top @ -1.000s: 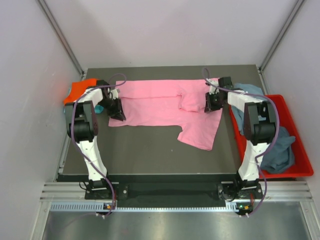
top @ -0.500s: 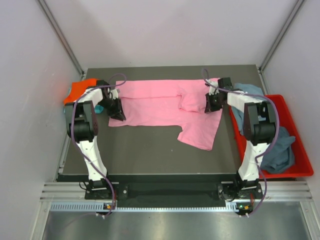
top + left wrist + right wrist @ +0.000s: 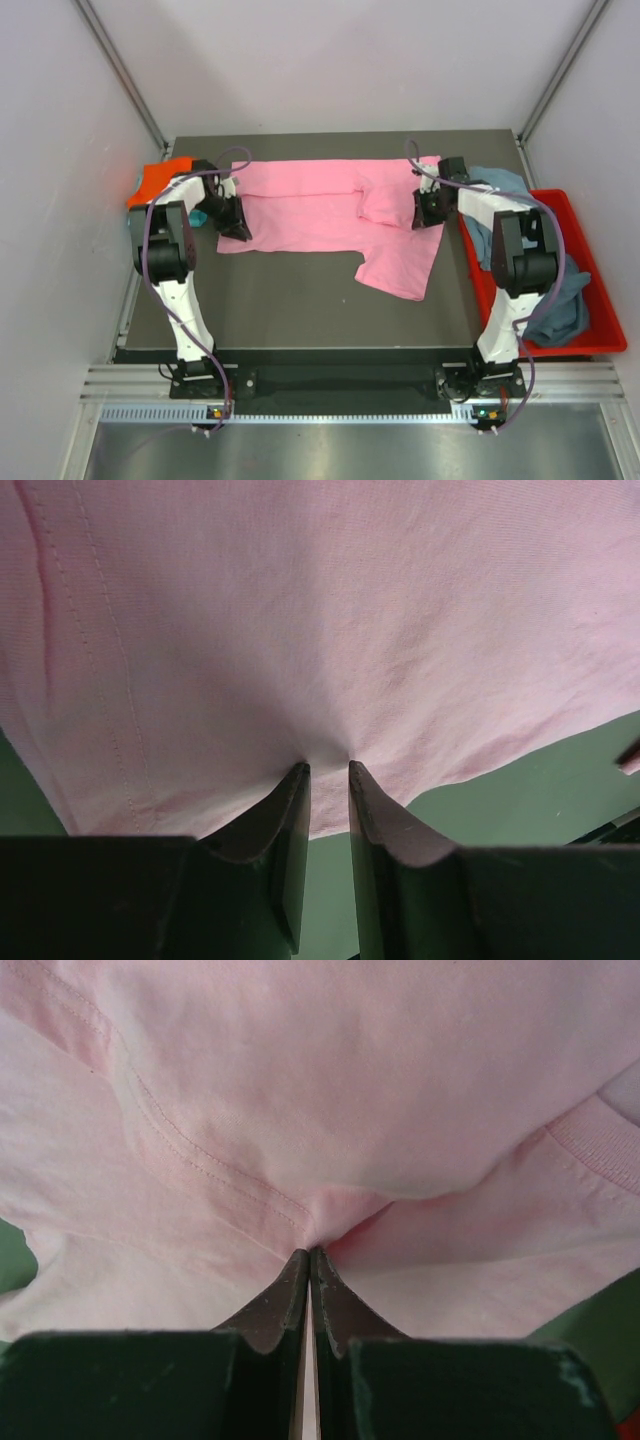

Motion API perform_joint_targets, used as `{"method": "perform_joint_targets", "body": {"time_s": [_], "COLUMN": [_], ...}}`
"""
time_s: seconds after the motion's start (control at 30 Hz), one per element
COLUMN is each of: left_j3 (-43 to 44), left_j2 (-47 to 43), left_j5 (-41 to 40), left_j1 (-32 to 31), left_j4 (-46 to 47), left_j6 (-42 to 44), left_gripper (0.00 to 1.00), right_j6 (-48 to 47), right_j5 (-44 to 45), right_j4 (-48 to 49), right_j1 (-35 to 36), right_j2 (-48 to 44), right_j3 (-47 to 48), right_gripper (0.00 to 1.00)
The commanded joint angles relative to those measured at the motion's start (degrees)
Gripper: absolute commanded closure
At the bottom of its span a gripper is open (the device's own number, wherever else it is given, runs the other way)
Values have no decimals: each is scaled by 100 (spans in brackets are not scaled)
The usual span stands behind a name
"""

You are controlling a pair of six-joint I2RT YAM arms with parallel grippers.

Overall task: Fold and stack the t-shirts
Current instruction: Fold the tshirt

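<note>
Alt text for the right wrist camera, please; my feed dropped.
The right end effector is shut, pinching a puckered fold of the pink t-shirt, which fills the view. Bare table shows at the lower corners.

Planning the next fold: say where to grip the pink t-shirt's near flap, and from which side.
Grip the flap of the pink t-shirt along its near edge, probably best coming from the near side: that edge lies flat and free on the table, facing the arms.
</note>
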Motion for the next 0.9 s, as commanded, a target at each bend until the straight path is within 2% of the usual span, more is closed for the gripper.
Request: {"method": "perform_joint_targets", "body": {"time_s": [0.0,0.4,0.43,0.47,0.5,0.6,0.8,0.83,0.87], "left_j3": [78,122,140,157,175,245,263,254,263], "left_j2": [197,214,214,197,171,-101,-919,-1006,-1016], "left_j5": [-132,-97,-97,-62,-36,218,1098,1133,1185], "left_j1": [6,6,6,6,6,15,6,6,23], "left_j4": [253,253,227,209,183,-28,-196,-196,-256], "left_j6": [6,-12,-3,23,49,277,507,376,375], "left_gripper": [73,73,73,72,71,66,52,44,42], "right_j6": [-95,-147,-191,-226,-261,-437,-1078,-1444,-1666], "right_j5": [23,128,146,172,233,348,-204,-284,-398], "right_j4": [-21,-82,-100,-126,-152,-241,-548,-748,-855], "right_j1": [27,-8,1,-8,-8,-8,123,202,412], "right_j2": [-395,-589,-606,-650,-772,-1202,-2100,-2179,-2302], "right_j3": [-52,-193,-184,-167,-158,-149,-421,-526,-596], "right_gripper": [100,100,96,86,61,40,35,35,36]}}
